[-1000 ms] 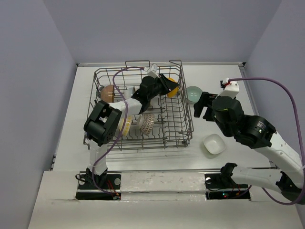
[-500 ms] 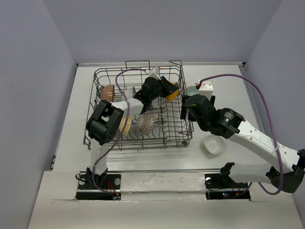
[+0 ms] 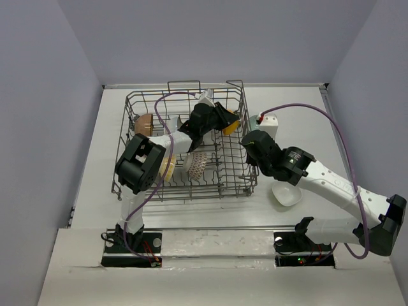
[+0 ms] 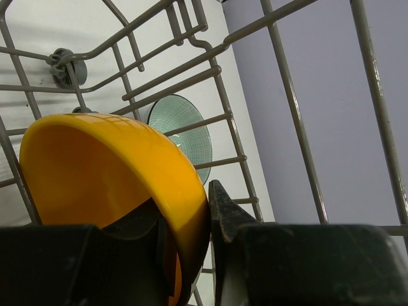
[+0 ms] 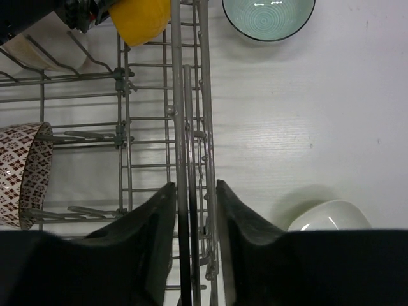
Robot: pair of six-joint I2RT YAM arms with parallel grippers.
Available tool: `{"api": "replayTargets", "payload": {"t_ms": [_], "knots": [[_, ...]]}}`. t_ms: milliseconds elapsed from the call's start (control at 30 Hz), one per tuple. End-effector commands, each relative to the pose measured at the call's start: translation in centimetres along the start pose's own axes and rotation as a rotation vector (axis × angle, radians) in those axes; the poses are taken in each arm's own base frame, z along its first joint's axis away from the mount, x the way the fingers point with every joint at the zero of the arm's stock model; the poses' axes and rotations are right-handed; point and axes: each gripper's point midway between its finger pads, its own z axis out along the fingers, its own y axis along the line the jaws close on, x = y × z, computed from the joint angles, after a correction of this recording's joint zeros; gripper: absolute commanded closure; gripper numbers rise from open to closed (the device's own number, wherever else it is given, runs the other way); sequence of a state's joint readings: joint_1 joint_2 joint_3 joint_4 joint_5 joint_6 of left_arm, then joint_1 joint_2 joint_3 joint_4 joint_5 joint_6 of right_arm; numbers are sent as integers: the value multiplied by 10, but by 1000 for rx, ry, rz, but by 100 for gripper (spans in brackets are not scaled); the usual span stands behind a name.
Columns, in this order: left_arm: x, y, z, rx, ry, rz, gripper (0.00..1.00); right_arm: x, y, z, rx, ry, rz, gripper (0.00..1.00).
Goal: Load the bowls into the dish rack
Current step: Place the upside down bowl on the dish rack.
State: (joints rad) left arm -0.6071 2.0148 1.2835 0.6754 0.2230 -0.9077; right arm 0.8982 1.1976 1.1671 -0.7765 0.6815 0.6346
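Noting a white worktop (image 3: 108, 159), matte and faintly grained, boxed in by plain lavender-grey walls (image 3: 38, 127). On it we find the dish rack (image 3: 191, 191): square, grey metal wire, tall grid sides, rows of upright tines.

At its left end sits a smooth brown bowl (image 3: 144, 122). Nearer us is a cream bowl (image 3: 167, 167), partly hidden by the arm. Beside that a patterned bowl (image 5: 22, 166), white with a brown-red lattice print, is tilted among the tines.

Further right, at the rack's far right corner, the left jaws are clenched on the rim of a glossy orange-yellow bowl (image 4: 95, 166), held on edge inside the rack.

The right jaws straddle the rack's right wall, one finger on each side, close to the wires. We cannot tell whether they pinch it.

Outside that wall, on the worktop, a pale teal bowl (image 5: 268, 16) with fine concentric rings sits upright. Nearer us is a plain white squarish bowl (image 3: 287, 194).
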Motion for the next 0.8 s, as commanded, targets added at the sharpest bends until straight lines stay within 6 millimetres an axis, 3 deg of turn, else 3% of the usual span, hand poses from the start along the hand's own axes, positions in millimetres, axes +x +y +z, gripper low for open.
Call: {"api": "replayTargets", "payload": {"t_ms": [0, 300, 500, 767], "knots": [[-26, -23, -2, 46, -84, 22, 98, 2, 4, 7, -10, -7, 48, 69], [-34, -8, -12, -52, -121, 43, 89, 3, -1, 9, -3, -4, 53, 77], [-37, 2, -19, -113, -140, 35, 77, 4, -3, 11, -1, 3, 53, 81], [-42, 19, -29, -226, -169, 18, 74, 0, -5, 10, -3, -3, 61, 81]]}}
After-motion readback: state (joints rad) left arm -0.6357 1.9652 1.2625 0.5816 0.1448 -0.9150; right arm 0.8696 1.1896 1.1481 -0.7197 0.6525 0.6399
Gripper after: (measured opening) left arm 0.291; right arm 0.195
